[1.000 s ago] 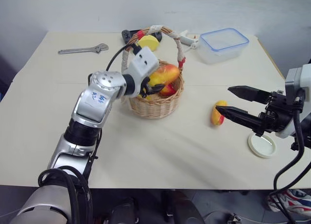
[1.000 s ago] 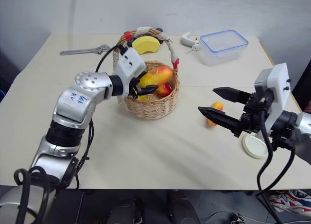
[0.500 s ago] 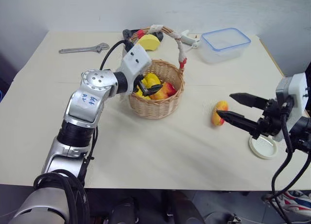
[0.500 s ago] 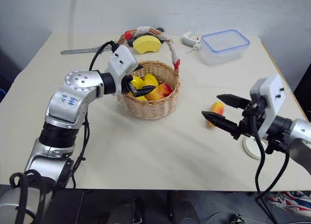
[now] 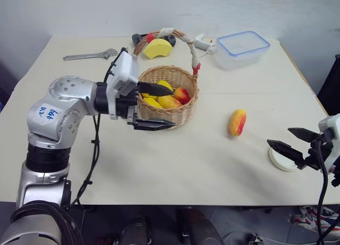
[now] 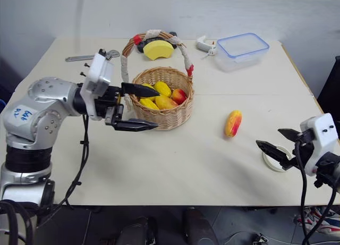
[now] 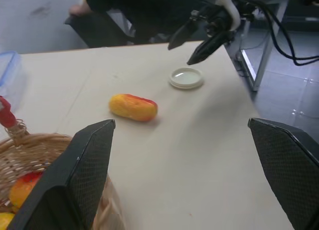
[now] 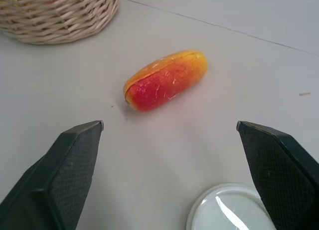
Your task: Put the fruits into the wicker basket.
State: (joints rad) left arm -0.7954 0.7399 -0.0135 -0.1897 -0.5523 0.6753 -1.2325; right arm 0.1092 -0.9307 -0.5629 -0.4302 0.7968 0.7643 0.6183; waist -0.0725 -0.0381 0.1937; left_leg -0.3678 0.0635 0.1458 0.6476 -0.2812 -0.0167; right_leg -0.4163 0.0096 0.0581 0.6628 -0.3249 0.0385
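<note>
The wicker basket (image 5: 180,116) stands mid-table with its cloth-wrapped handle (image 5: 193,52) arching over it. Two fruits (image 5: 177,98), one orange-yellow and one red-orange, lie inside among yellow lemons (image 5: 151,102). The other fruit (image 5: 237,122) lies on the table to the basket's right, also seen in the right wrist view (image 8: 165,80). My left gripper (image 5: 172,108) is open and empty at the basket's left side, one finger over the rim and one in front of the wall. My right gripper (image 5: 279,137) is open and empty near the table's right front edge, well apart from the loose fruit.
A white round lid (image 5: 281,160) lies just under my right gripper. A clear blue-rimmed box (image 5: 243,49) stands at the back right. A yellow half-round block (image 5: 158,48) and a white tool (image 5: 202,42) sit behind the basket, and a wrench (image 5: 90,55) lies back left.
My left gripper let the fruit go into the basket, opened and drew back to the left. My right gripper moved right and down, away from the loose fruit, and opened a little wider.
</note>
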